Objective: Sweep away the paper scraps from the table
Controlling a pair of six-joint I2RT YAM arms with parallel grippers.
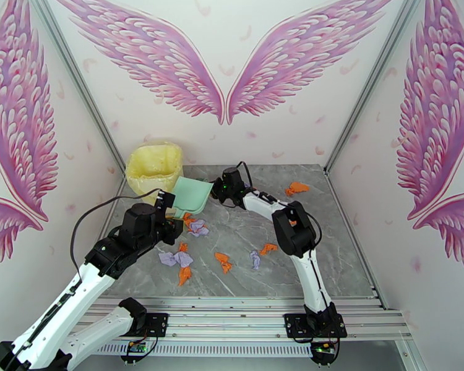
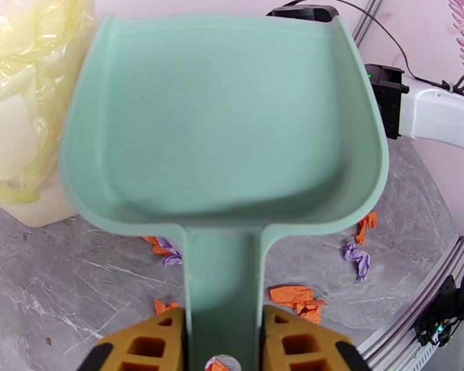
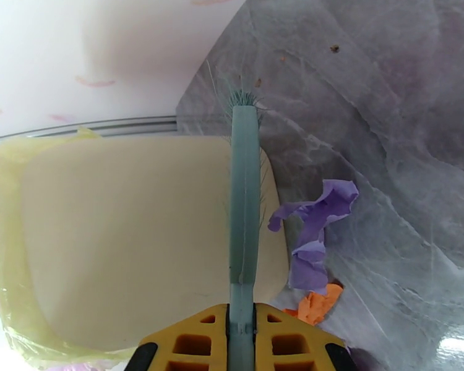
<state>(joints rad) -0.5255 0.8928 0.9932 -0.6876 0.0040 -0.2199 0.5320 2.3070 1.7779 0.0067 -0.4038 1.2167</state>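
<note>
— Holding anything, those left jaws?
— Clamped on the handle of the mint dustpan (image 2: 223, 119), beside the bagged bin (image 1: 153, 168).
— Right jaws?
— Closed on a thin green brush (image 3: 243, 199), near that bin.
— The paper scraps (image 1: 223, 262)?
— Orange and lavender, scattered mid-table (image 1: 331, 248); one orange bit lies far right.

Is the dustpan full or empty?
Empty. The dustpan shows a bare green inside in the left wrist view; the paper scraps lie on the table.
</note>
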